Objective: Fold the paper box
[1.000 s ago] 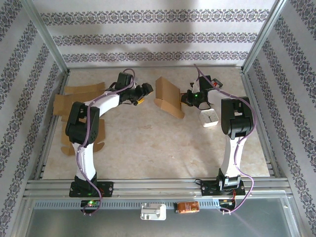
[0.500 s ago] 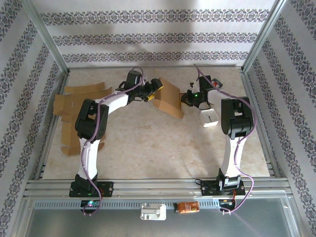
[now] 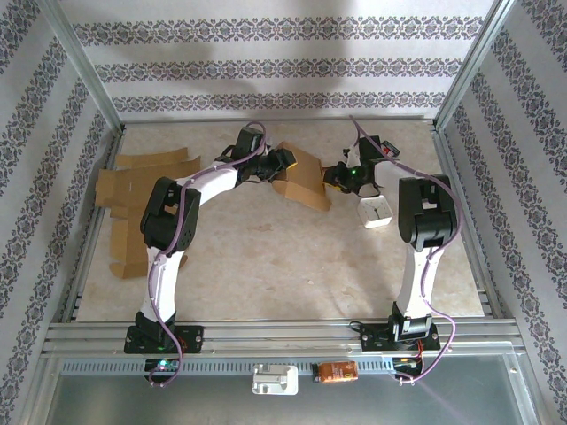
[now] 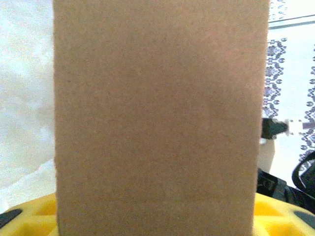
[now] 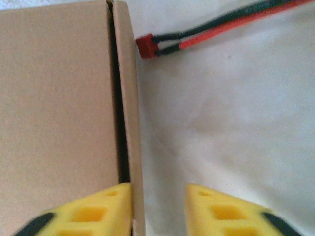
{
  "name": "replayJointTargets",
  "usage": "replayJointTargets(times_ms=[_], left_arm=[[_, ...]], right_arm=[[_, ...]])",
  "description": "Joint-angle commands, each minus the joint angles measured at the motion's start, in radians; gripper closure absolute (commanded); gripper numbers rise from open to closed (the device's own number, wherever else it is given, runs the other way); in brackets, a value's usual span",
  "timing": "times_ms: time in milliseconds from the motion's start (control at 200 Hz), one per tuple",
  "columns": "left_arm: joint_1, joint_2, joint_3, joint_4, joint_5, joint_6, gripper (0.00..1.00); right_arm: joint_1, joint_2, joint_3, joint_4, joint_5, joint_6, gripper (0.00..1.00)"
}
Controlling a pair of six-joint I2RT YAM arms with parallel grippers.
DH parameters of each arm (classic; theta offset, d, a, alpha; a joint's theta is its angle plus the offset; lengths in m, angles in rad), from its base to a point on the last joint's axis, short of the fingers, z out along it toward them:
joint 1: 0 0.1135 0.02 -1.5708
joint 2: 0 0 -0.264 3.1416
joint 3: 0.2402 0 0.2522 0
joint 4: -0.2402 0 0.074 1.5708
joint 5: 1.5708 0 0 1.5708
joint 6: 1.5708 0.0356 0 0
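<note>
Overhead, a pale marbled surface (image 3: 292, 266) lies inside a metal frame, closed in by walls (image 3: 266, 66) papered with dark patterned stripes. Flat cardboard blanks (image 3: 133, 186) lie spread along its left side, and a small white block (image 3: 374, 212) sits by the right arm.

The paper box (image 3: 306, 177) is plain brown card, half formed, lying at the far middle of the surface between the two arms. In the left wrist view one smooth panel of it stands face-on and close.

The left pincer (image 3: 282, 162) is at the box's left side. Its yellow fingers (image 4: 29, 216) show at either edge of that panel, but I cannot tell whether they press on it. The right pincer (image 3: 335, 175) is at the box's right side with its fingers apart. A thin upright flap edge lies against one finger (image 5: 98, 211), and bare surface shows before the other. A red and black cable (image 5: 197, 37) lies beyond.

A second ago the left pincer hung well short of the box, and it has since reached across to it. The right arm has barely shifted.
</note>
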Motion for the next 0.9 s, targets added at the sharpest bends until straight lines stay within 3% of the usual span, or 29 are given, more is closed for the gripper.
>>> replayJointTargets(times_ms=[0,280,460,520,630,894], left_arm=[[0.004,-0.055,0.007,-0.178,-0.076,0.001,0.62],[0.032,-0.179,-0.080,-0.215,-0.081,-0.066,0.68],[0.034,-0.263,-0.121,-0.232,-0.086,-0.084,0.68],[0.034,-0.280,-0.124,-0.240,-0.091,-0.084,0.68],[0.034,-0.297,-0.117,-0.245,-0.095,-0.099,0.68],[0.021,-0.336,-0.199,-0.153,-0.073,-0.251,0.71]], right_arm=[[-0.001,-0.160,-0.036,-0.046,0.003,-0.031,0.51],[0.025,-0.621,-0.276,0.098,0.161,-0.126,0.22],[0.252,-0.961,-0.568,0.352,0.413,-0.508,0.03],[0.320,-1.034,-0.656,0.428,0.440,-0.632,0.02],[0.406,-1.088,-0.736,0.460,0.386,-0.850,0.02],[0.553,-1.037,-0.773,0.496,0.551,-1.164,0.02]])
